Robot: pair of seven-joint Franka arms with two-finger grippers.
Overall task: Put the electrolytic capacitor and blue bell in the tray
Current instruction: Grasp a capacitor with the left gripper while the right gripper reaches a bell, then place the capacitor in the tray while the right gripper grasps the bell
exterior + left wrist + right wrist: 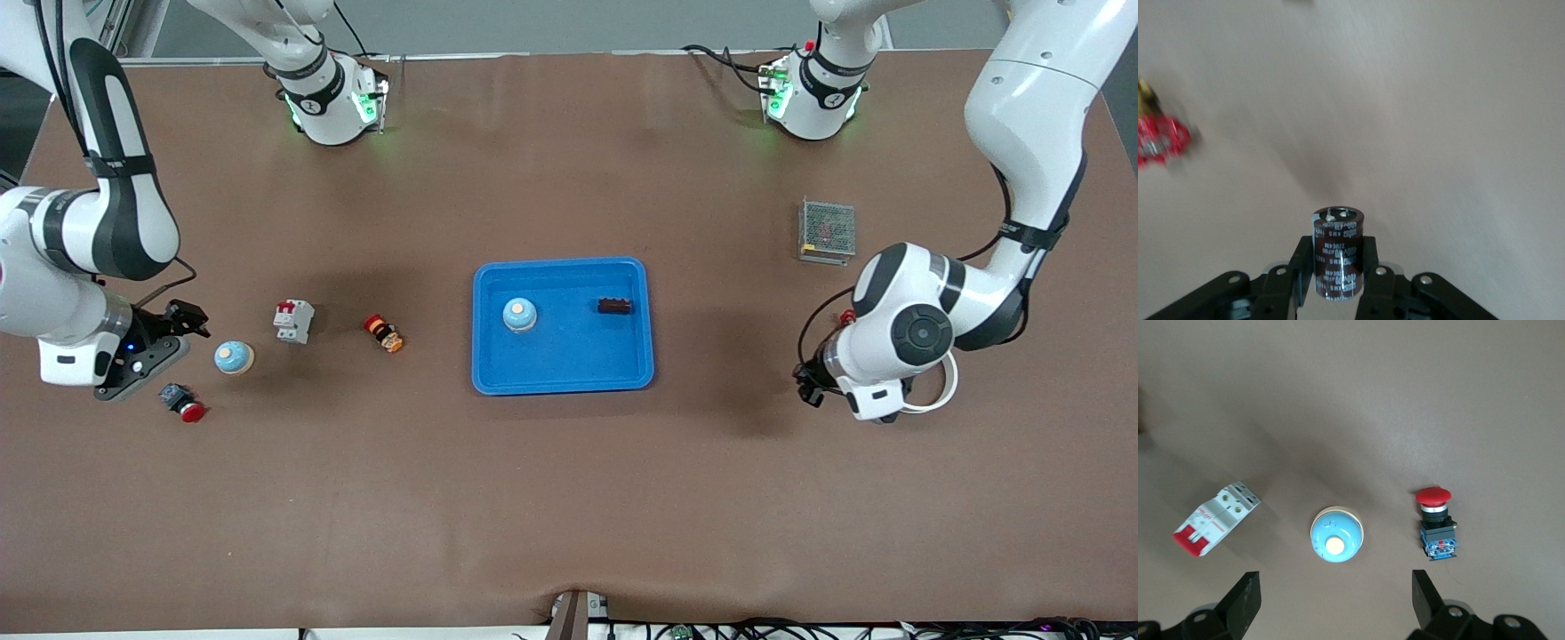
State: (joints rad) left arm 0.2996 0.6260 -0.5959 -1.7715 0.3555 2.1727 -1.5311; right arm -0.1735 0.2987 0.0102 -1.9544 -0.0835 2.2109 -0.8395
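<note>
The electrolytic capacitor [1337,253] is sitting clenched in the left end effector [1337,277], hanging over bare table [569,498] toward the left arm's end, well apart from the tray [562,378]. 1 blue bell [519,314] is already lying inside, beside a dark part [614,306]. The right end effector [1335,597] is gaping, released, over a 2nd blue bell [1337,535]. Dropping the capacitor early could be sending it rolling away.

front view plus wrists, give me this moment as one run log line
left gripper: shut on capacitor | right gripper: open over blue bell | tray: holds second bell, dark part
</note>
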